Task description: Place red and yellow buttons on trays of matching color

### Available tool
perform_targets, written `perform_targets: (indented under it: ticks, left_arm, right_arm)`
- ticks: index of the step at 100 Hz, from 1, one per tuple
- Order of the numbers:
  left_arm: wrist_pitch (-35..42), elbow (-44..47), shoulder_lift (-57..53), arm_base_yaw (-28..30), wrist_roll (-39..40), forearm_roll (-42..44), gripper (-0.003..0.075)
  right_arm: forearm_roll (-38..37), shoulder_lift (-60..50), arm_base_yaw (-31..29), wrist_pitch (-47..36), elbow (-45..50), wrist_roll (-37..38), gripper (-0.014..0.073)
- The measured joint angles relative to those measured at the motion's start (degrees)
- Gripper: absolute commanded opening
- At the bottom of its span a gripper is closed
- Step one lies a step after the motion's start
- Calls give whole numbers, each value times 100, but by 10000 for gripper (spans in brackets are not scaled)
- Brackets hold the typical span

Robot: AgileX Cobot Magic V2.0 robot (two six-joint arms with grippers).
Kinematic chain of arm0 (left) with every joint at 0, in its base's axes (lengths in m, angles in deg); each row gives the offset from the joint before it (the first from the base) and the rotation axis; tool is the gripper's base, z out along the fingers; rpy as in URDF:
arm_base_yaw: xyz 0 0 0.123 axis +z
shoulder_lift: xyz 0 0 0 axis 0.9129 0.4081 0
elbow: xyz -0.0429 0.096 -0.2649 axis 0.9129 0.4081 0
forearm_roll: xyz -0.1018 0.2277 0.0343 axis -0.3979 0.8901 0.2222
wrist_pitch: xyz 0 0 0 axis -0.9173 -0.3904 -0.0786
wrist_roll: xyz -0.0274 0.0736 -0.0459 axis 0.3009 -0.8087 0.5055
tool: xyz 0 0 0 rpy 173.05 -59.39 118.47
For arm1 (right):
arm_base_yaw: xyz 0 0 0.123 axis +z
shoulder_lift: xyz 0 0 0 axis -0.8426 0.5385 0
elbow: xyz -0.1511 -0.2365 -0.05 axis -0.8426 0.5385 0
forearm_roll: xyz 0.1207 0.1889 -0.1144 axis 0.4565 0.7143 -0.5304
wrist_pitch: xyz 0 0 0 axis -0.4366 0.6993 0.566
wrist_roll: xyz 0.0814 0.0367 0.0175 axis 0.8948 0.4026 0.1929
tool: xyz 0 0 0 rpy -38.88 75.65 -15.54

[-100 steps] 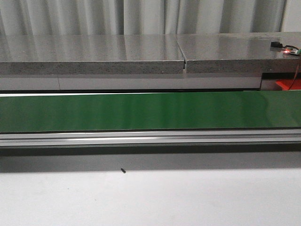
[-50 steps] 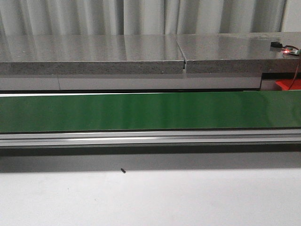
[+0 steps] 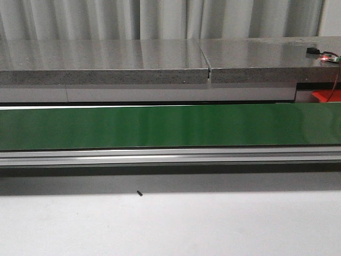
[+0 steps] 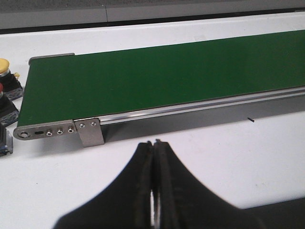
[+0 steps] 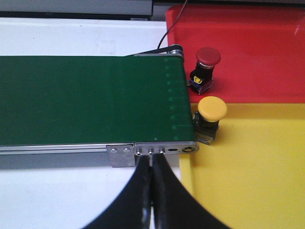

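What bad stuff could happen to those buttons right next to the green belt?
1. The yellow button sits at the yellow tray's edge, close against the green belt's end; it might get bumped by the next button coming off.
2. The red button stands near the red tray's border with the yellow tray and could get knocked across.
3. Both the right tool and left tool are shut, so neither could grab quickly.
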Motion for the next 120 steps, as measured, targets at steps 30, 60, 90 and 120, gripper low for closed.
perform_targets:
  ticks: [30, 60, 90, 120]
  left_arm:
    - [0, 0, 0, 0, 0, 0, -20]
    - [0, 0, 0, 0, 0, 0, -20]
    - [0, 0, 0, 0, 0, 0, -20]
    - [0, 0, 0, 0, 0, 0, -20]
  right_arm:
    - [-12, -928, 0, 12, 697, -75, -67]
    - [-12, -1033, 0, -25, 721, -75, -67]
    - [-12, -1037, 0, -28, 721, -90, -67]
    - [-12, -1037, 0, -36, 721, -90, -67]
